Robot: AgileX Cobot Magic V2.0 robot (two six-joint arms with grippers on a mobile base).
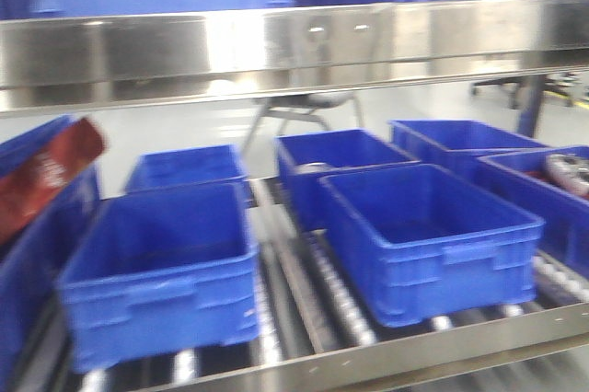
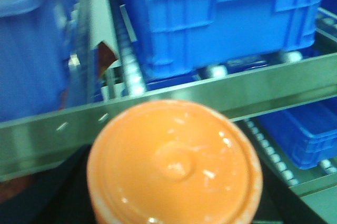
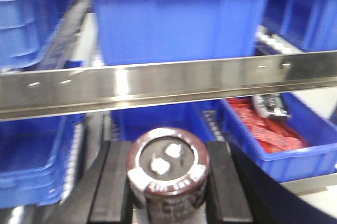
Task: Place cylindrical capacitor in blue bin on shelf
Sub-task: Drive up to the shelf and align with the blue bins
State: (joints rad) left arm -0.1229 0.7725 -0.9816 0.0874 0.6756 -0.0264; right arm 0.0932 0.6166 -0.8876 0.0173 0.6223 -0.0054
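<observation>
Upright cylindrical capacitor (image 3: pixel 167 169), terminals up, clenched in right gripper (image 3: pixel 168 190) jaws, held low before shelf (image 3: pixel 168 82) front rail; blue bin (image 3: pixel 179 19) sits above, so lift must clear rail; left jaws hidden behind orange lid (image 2: pixel 175 161), state cannot tell

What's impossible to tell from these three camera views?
Left wrist view: the orange round object fills the foreground, hiding whatever grips it.
Right wrist view: the cylindrical capacitor is cut off by the bottom edge; its printing is blurred.
Front view: the round item in the far-right bin is blurred and cropped.
</observation>
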